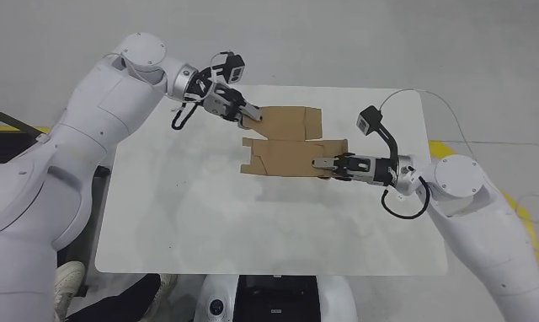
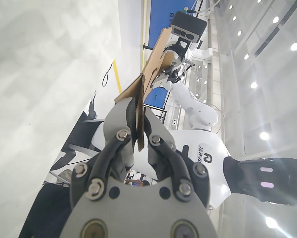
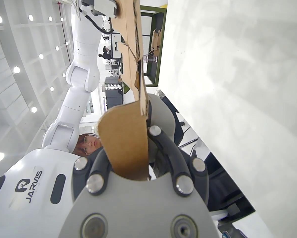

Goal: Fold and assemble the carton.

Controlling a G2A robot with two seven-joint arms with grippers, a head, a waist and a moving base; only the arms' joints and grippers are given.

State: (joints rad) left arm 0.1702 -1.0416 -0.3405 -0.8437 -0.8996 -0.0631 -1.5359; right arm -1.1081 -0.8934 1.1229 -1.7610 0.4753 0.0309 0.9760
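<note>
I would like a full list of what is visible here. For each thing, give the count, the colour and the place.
flat brown cardboard carton: one, brown, held above the middle of the table between both pincers.
rounded white table: one, white, below both arms.
yellow floor tape: two strips, yellow, on the grey floor at either side of the table.
left pincer: one, grey and black, closing on the carton's left end.
right pincer: one, grey and black, shut on the carton's right end.

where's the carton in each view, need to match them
Top view: carton at centre, between left end effector and right end effector.
Left wrist view: carton edge-on, running from the left end effector to the right one.
Right wrist view: carton edge-on, its near end close up.
Shared landmark: right end effector gripping one end.
</note>
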